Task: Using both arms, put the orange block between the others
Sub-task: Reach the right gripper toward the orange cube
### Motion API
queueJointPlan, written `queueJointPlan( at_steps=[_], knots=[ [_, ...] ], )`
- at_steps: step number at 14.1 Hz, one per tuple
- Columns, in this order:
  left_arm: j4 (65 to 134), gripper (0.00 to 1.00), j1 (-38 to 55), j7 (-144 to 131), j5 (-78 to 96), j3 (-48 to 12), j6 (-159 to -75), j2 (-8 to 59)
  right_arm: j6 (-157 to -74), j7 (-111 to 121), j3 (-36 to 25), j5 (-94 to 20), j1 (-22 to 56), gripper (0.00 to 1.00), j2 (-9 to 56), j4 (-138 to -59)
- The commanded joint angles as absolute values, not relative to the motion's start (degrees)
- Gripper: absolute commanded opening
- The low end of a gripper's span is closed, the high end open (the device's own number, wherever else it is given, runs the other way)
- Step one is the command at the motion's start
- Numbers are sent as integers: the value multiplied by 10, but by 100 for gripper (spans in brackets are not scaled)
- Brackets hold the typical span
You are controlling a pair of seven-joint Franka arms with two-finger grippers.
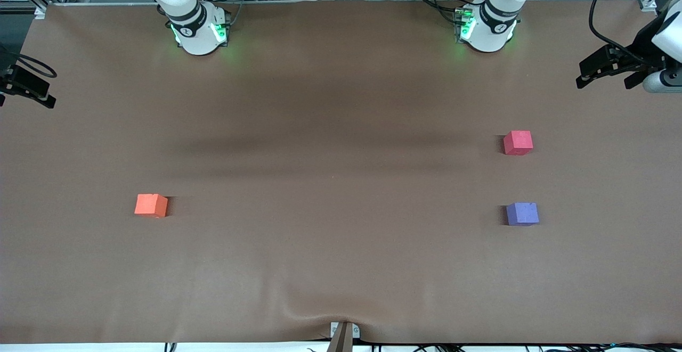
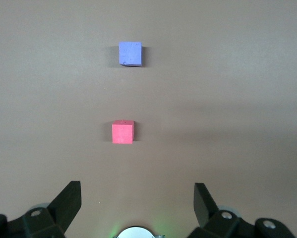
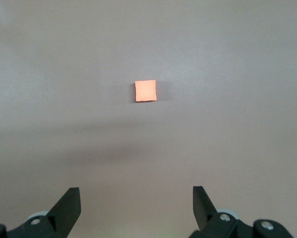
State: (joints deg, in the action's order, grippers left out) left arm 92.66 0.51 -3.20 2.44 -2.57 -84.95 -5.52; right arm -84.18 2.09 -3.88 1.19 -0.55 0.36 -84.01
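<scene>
Right, nothing gripped yet; orange block (image 1: 151, 205) sits toward the right arm's end of the table, well apart from the red-pink cube (image 1: 518, 142) and purple-blue cube (image 1: 522, 214); right gripper (image 3: 136, 208) spread wide, empty, closer to it; left gripper (image 2: 137, 203) likewise agape, waiting.
</scene>
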Motion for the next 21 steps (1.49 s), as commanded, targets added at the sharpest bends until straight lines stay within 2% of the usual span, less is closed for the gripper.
queueJointPlan(
  at_steps=[1,7,11,13,21],
  knots=[
    [911,100,4,-26,11,-28,-844,-48,-847,17,-29,24,-11,100,-11,-860],
    [908,100,2,-21,12,-28,-844,-46,-843,16,-29,23,-11,100,-7,-866],
    [914,100,2,-19,12,-28,-843,-46,-888,13,-29,23,-14,100,5,-922],
    [917,100,1,-18,12,-28,-843,-46,-938,11,-31,24,-17,100,35,-952],
    [922,100,1,-13,12,-28,-842,-41,-1074,11,-30,25,-25,100,190,-954]
  ],
)
